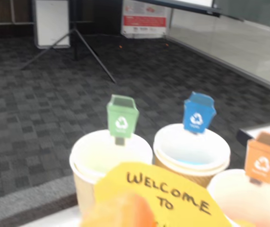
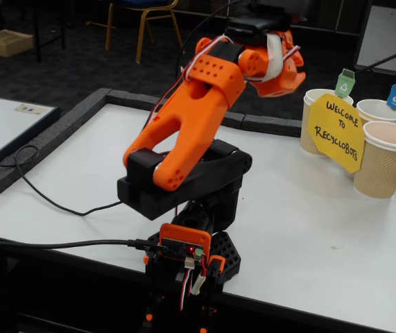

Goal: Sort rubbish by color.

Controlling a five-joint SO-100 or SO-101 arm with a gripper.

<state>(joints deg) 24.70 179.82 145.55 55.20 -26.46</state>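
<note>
Rubbish shows only in hints. In the wrist view, a soft orange blur (image 1: pixel 120 213) fills the bottom edge in front of the sign. It is too out of focus to tell whether it is a crumpled wad or part of the arm. A pale green tint (image 1: pixel 94 166) lies inside the left cup (image 1: pixel 78 158), and a thin blue sliver (image 1: pixel 191 162) shows inside the middle cup (image 1: pixel 220 156), neither with any clear shape.

The jaws, moulded orange plastic, hang in the air above the counter (image 2: pixel 308 229), close to the cups in the fixed view. They are clenched shut, but I cannot tell whether they are holding anything.

All three cups are beige ribbed paper with white rolled rims. They stand close together at the counter's far right corner, the third cup (image 1: pixel 220 189) nearest the camera on the right. Each carries a small bin-shaped card tag with a white recycling mark: green tag (image 1: pixel 122 118), blue tag (image 1: pixel 198 112), orange tag (image 1: pixel 265 158).

A flat yellow octagonal sign (image 2: pixel 335 132) with handwritten black letters leans against the cups.

The arm (image 2: pixel 191 118) is blocky orange and black plastic, with red and white wires running along it. The counter is smooth and white, edged with a grey foam strip (image 2: pixel 80 111). Beyond it lies dark tiled carpet (image 1: pixel 40 104).
</note>
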